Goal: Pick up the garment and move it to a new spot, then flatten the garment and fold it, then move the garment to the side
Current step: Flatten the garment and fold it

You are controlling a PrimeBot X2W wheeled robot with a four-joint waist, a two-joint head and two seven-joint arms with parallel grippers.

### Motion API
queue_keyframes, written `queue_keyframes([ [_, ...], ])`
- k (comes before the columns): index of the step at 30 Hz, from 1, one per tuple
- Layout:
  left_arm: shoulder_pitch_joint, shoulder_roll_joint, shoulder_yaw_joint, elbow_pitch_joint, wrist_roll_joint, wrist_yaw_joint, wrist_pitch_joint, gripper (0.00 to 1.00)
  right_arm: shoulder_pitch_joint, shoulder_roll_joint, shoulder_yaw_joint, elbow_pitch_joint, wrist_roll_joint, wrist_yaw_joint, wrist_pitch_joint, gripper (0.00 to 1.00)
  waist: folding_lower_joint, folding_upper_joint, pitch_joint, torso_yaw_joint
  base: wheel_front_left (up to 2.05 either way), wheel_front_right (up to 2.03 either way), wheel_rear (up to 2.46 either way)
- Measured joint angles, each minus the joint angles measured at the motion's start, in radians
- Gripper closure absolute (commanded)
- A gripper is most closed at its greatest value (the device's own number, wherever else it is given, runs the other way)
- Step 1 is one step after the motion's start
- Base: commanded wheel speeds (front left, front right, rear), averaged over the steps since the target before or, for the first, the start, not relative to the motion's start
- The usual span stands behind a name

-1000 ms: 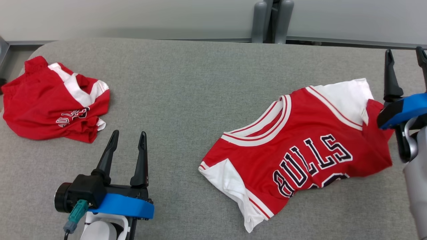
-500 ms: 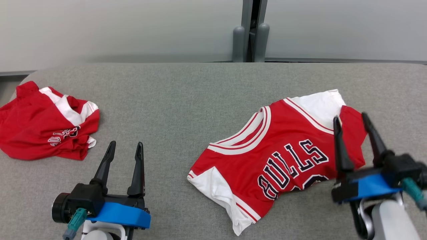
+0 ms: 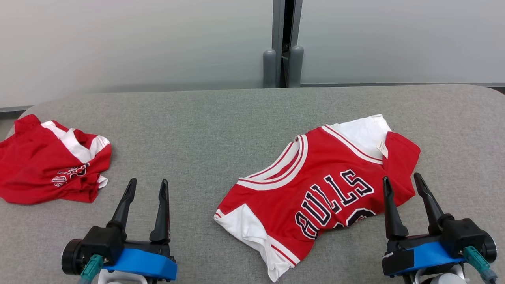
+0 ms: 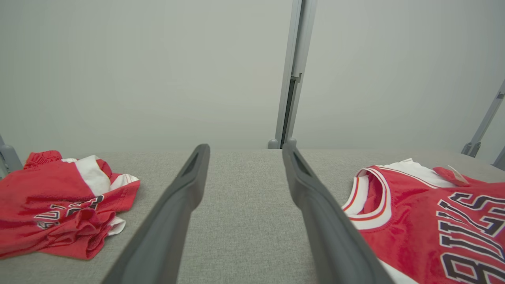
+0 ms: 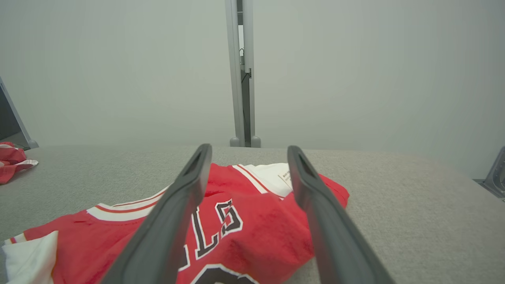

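A red and white Bulls jersey, the garment (image 3: pixel 315 189), lies roughly folded on the grey table (image 3: pixel 197 130), right of centre, neckline toward the left. My right gripper (image 3: pixel 401 178) stands open at the lower right, fingertips over the jersey's near right edge and holding nothing. In the right wrist view the jersey (image 5: pixel 244 232) spreads beneath and between the open right gripper (image 5: pixel 246 148). My left gripper (image 3: pixel 148 182) is open at the lower left, apart from the cloth. The left wrist view has the jersey (image 4: pixel 426 221) to the right of the open left gripper (image 4: pixel 244 148).
A second red and white garment (image 3: pixel 51 169) lies crumpled at the table's far left; it also appears as a red heap (image 4: pixel 59 209) in the left wrist view. A grey post (image 3: pixel 282 43) and pale wall stand behind the table. Bare felt lies between the two garments.
The head camera has tilted, shifting the whole picture. My right gripper has come back from the jersey's far right corner to the lower right, open. The jersey lies where it was.
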Motion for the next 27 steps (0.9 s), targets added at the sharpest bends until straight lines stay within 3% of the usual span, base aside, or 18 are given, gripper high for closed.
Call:
queue_keyframes([
  [8, -0.073, 0.0, -0.027, 0.026, 0.044, -0.03, 0.0, 0.0, -0.007, 0.003, 0.012, 0.006, 0.0, 0.0, 0.0, 0.0, 0.0001, 0.0, 0.006, -0.015, 0.0, 0.0, 0.0],
  [16, -0.266, 0.012, -0.108, 0.161, 0.068, -0.067, 0.0, 0.0, -0.029, 0.005, 0.035, 0.013, 0.016, 0.0, 0.0, 0.0, 0.0002, 0.0, 0.033, -0.063, 0.0, 0.0, 0.0],
  [27, -0.482, 0.062, -0.354, 0.502, -0.029, -0.075, 0.024, 0.0, -0.064, 0.006, 0.02, 0.015, 0.026, 0.0, 0.0, 0.0, 0.0003, 0.0, 0.103, -0.129, 0.0, 0.0, 0.0],
])
